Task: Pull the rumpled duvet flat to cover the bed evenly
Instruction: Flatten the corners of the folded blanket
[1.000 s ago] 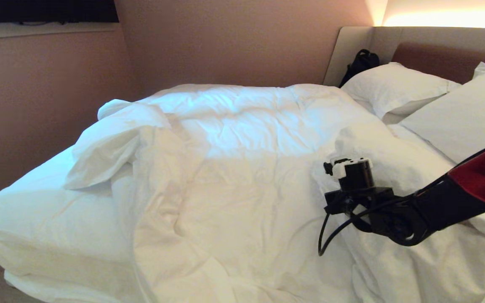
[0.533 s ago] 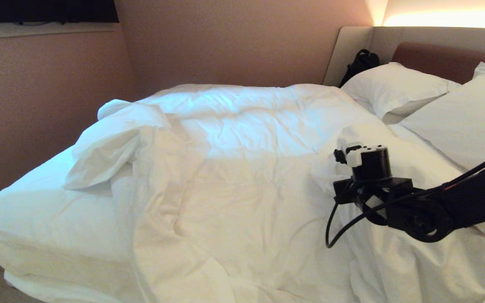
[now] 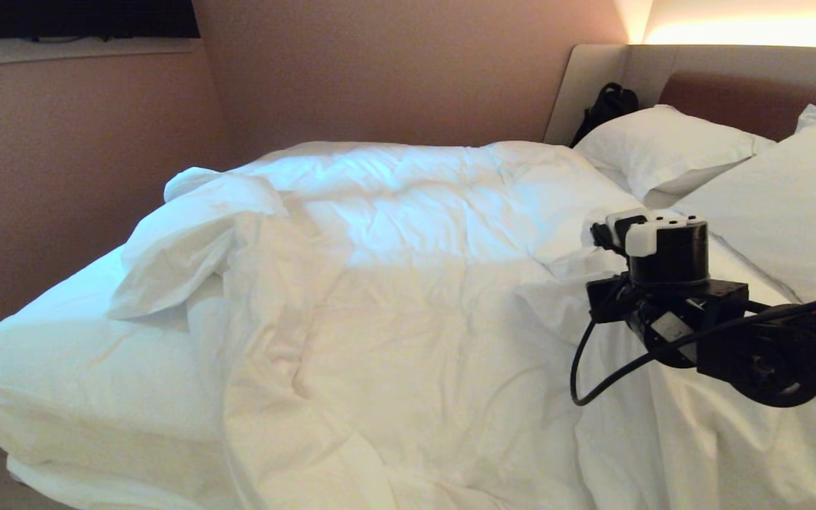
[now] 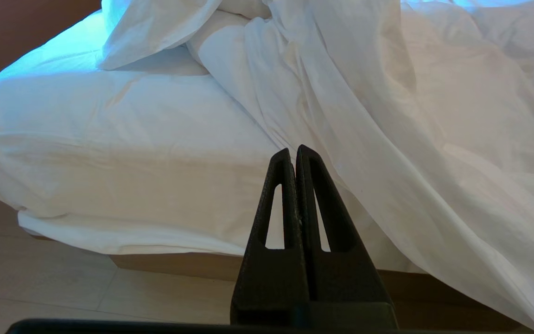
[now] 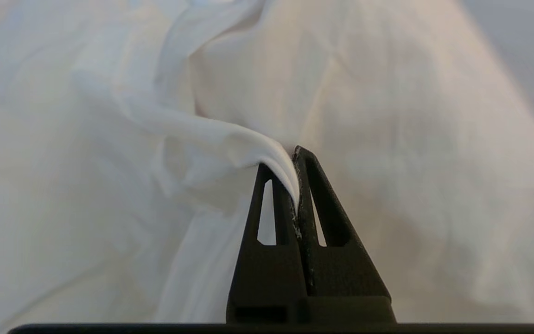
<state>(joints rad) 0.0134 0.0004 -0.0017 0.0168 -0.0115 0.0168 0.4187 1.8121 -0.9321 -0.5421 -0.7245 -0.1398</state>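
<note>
While my right hand [image 5: 295, 155] pinches a thin fold of the duvet [image 3: 408, 283], bunched across the bed [image 3: 47, 397] near the pillows [image 3: 663, 145], I'd worry the cover slips out under tension. Left hand [image 4: 293, 153] pressed together, empty, by the bed's foot.

Right gripper [image 5: 296, 160] fills the lower middle of the right wrist view, its two black fingers [image 5: 267, 232] pressed together with a fold of white duvet [image 5: 109, 153] pinched between the tips. The pinched fold runs away from the tips as a taut ridge into rumpled cloth. Rest of the view is wrinkled white fabric, smoother on one side.
</note>
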